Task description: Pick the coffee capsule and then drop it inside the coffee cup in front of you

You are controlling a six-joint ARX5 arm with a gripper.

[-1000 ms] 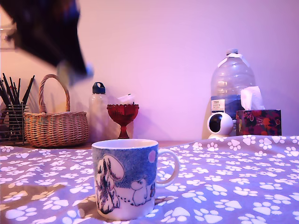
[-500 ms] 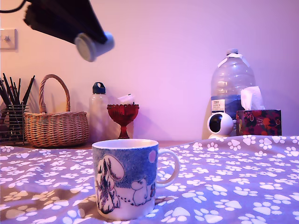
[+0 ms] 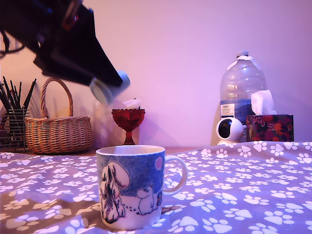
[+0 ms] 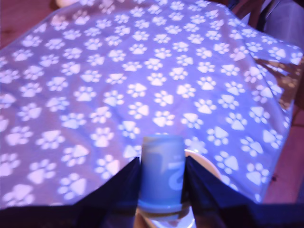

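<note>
Paw-print cloth (image 3: 253, 195) covers the tabletop under a pale wall, with a big water bottle (image 3: 242, 92), a wicker basket (image 3: 57, 126), a tissue box (image 3: 269, 127) and a red goblet (image 3: 128, 122) lined along the back. Nearer the camera stands the coffee cup (image 3: 136, 187), upright, its handle toward the exterior view's right. Above it and toward the exterior view's left hangs the dark tool (image 4: 163, 178), its two fingers clamped on either side of the coffee capsule (image 4: 162, 172), which the wrist view shows over the cup's white rim.
</note>
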